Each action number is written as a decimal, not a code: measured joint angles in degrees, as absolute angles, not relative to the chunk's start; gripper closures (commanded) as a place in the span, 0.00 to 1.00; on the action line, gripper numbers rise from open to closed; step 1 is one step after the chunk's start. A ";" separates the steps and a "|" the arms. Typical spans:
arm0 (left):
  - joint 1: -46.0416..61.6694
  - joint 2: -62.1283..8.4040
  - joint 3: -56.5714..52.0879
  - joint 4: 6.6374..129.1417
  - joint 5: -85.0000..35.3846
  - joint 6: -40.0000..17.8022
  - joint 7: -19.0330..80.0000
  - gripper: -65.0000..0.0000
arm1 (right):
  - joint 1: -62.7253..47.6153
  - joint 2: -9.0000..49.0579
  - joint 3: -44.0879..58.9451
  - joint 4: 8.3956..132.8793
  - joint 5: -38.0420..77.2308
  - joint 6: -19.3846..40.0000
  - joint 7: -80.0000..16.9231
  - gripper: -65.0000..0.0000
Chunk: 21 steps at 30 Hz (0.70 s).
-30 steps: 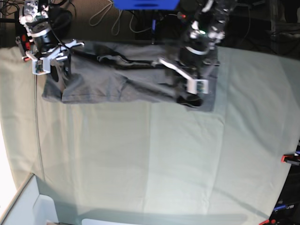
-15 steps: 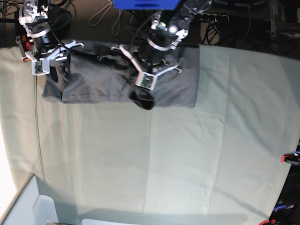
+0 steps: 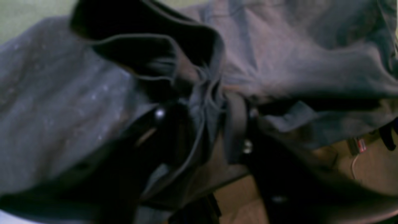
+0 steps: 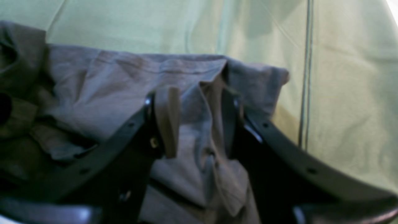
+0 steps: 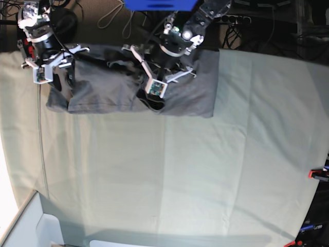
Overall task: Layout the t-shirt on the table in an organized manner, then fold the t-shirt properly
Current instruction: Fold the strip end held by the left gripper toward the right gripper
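Note:
The dark grey t-shirt (image 5: 108, 90) lies bunched along the far edge of the table (image 5: 180, 175), its right part doubled over. My left gripper (image 5: 152, 103) is opening on a gathered fold of the shirt near its middle. The left wrist view shows cloth (image 3: 62, 93) loose between the opening fingers (image 3: 236, 124), with a dark sleeve opening above. My right gripper (image 5: 66, 82) is at the shirt's left end. In the right wrist view its open fingers (image 4: 164, 121) straddle a ridge of the shirt (image 4: 108, 84), with pale table cloth (image 4: 342, 77) beyond.
Red clamps (image 5: 316, 174) sit at the table's right edge. A white bin (image 5: 31, 226) stands at the near left corner. A thin cable (image 5: 40, 144) runs along the left side. A blue object (image 5: 159, 4) and cables lie beyond the far edge.
My left gripper has carried the shirt's right end leftward to the middle, folding that part over. In the last half second it shifted only slightly. The right arm has barely moved.

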<state>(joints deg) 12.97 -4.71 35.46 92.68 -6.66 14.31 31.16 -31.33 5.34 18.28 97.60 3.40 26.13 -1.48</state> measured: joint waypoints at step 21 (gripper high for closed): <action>13.76 -6.94 25.39 97.69 -7.09 14.55 31.55 0.41 | -31.31 5.37 18.31 97.60 3.42 26.13 -1.45 0.65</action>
